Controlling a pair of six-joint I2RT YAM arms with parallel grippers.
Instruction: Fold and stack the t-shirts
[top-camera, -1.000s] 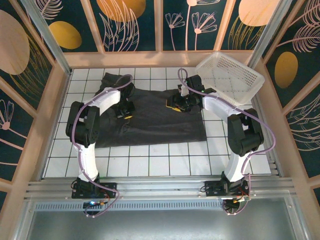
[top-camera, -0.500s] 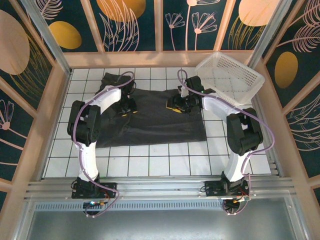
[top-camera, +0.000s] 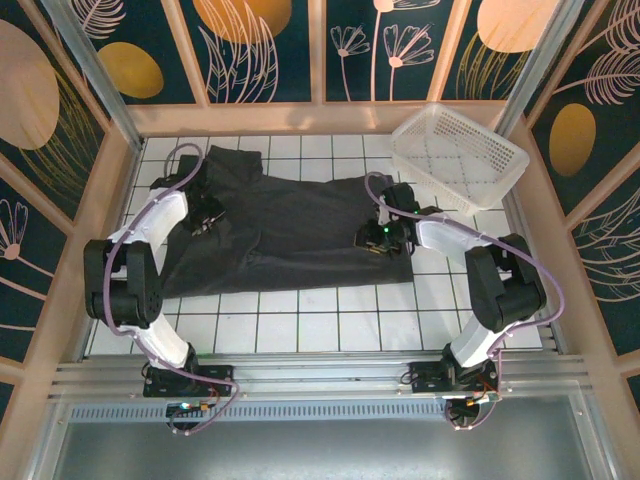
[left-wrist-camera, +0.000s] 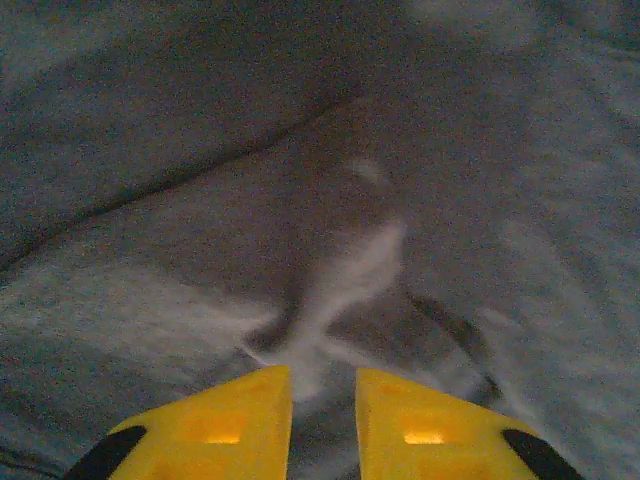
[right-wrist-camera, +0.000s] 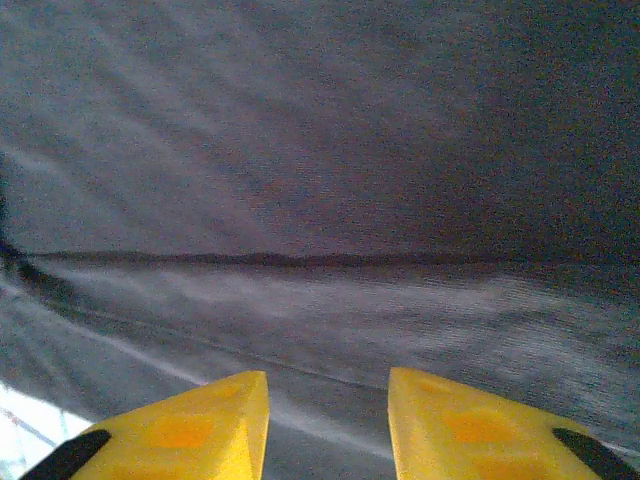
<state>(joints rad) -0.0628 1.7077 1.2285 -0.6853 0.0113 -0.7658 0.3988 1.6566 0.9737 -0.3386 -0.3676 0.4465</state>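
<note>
1. The dark t-shirt (top-camera: 290, 230) lies spread over the far half of the table (top-camera: 300, 320).
2. My left pincer (left-wrist-camera: 323, 375) is narrow and empty, above the cloth at the shirt's left side.
3. My right pincer (right-wrist-camera: 328, 385) is partly wide over the right hem. I should grab only that edge, then lift both sides evenly.
4. The white basket (top-camera: 520, 158) in the far right corner looks empty.

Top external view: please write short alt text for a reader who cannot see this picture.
A dark grey t-shirt lies spread on a white tiled table. The left gripper is at its left edge and the right gripper is at its near right corner. A white mesh basket stands at the far right.
</note>
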